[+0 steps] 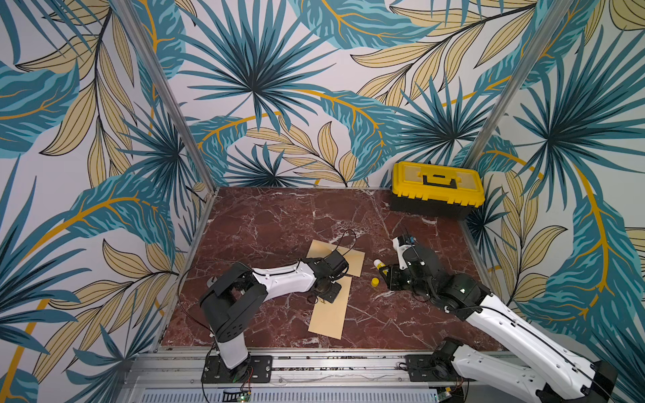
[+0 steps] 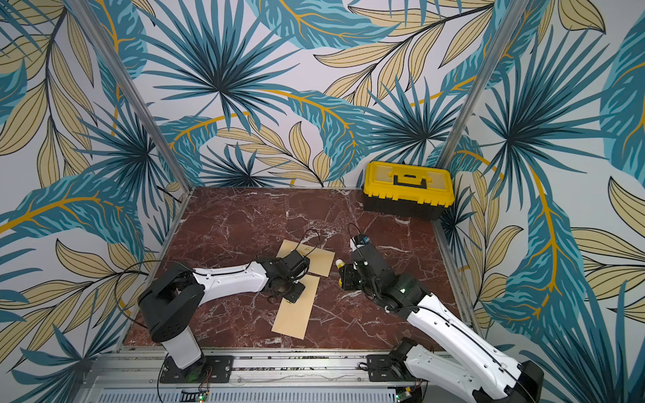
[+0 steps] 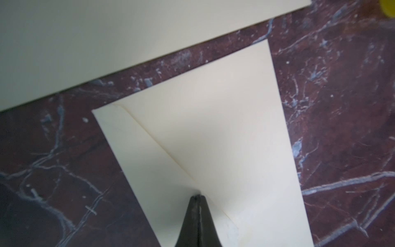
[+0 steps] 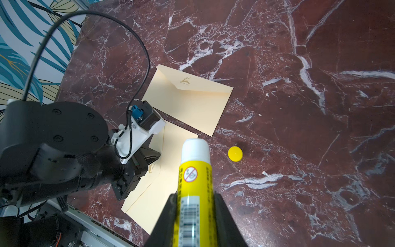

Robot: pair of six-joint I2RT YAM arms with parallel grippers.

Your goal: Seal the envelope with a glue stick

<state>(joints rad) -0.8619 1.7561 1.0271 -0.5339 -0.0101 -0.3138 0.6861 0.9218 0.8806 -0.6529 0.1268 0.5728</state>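
A cream envelope (image 1: 330, 314) (image 3: 213, 128) (image 4: 158, 192) lies flat near the table's front. My left gripper (image 3: 197, 195) (image 1: 327, 292) is shut, holding nothing; its closed tips press down on this envelope at the flap's edge. My right gripper (image 4: 195, 193) (image 1: 387, 271) is shut on the glue stick (image 4: 195, 171) (image 1: 378, 265) (image 2: 338, 262), a yellow tube with a barcode label. Its cap is off and its white tip points toward the envelope, held above the table just to the envelope's right. The yellow cap (image 4: 235, 153) (image 1: 375, 282) sits on the table beside it.
A second cream envelope (image 1: 349, 256) (image 4: 192, 102) (image 3: 106, 32) with a gold deer on its flap lies just behind the first. A yellow-lidded toolbox (image 1: 438, 185) (image 2: 408, 188) stands at the back right corner. Patterned walls enclose the red marble table (image 1: 272, 223).
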